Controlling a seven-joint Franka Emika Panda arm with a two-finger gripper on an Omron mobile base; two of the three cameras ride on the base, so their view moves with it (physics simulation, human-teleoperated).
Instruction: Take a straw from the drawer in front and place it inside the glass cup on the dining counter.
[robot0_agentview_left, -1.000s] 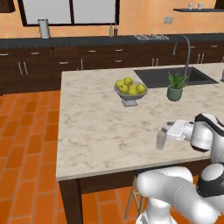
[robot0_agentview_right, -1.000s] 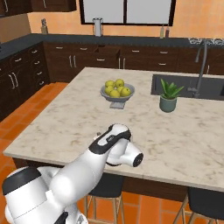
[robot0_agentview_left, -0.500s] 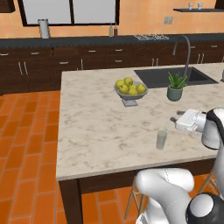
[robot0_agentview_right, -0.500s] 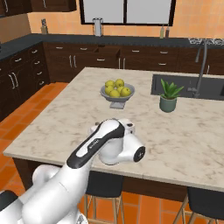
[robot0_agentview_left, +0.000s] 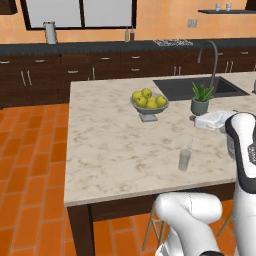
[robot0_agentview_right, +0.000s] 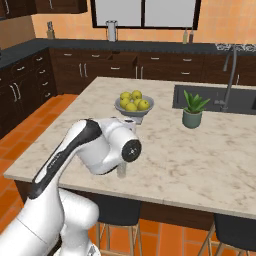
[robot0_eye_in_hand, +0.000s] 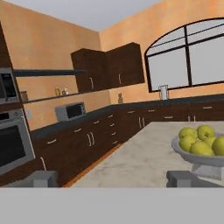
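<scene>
Straw: 1, thin pale stick standing tilted in the glass cup, top end leaning toward the hand side. Cup: 1, clear tumbler on the dining counter, near its front edge, apart from the hand and lower than it. In the right base view the cup is mostly hidden behind the white arm, just a sliver below the wrist joint.

Hand: fingers spread wide, nothing btwn them; looks level over the counter at the fruit bowl, which is cut off by the view's right edge. In the left base view the hand's white body sits by the plant pot, fingertips hard to make out there.

Counts: 1 fruit bowl w/ abt 5–6 yellow-green fruits, 1 plant pot, 1 sink w/ 1 arched tap.

Room: wide bare marble btwn cup and bowl, and on to the counter's far side from the hand. Cup close to front edge, little margin there.

Drawer: 1 seems pulled out a bit in the back cabinets, too small to be sure.
</scene>
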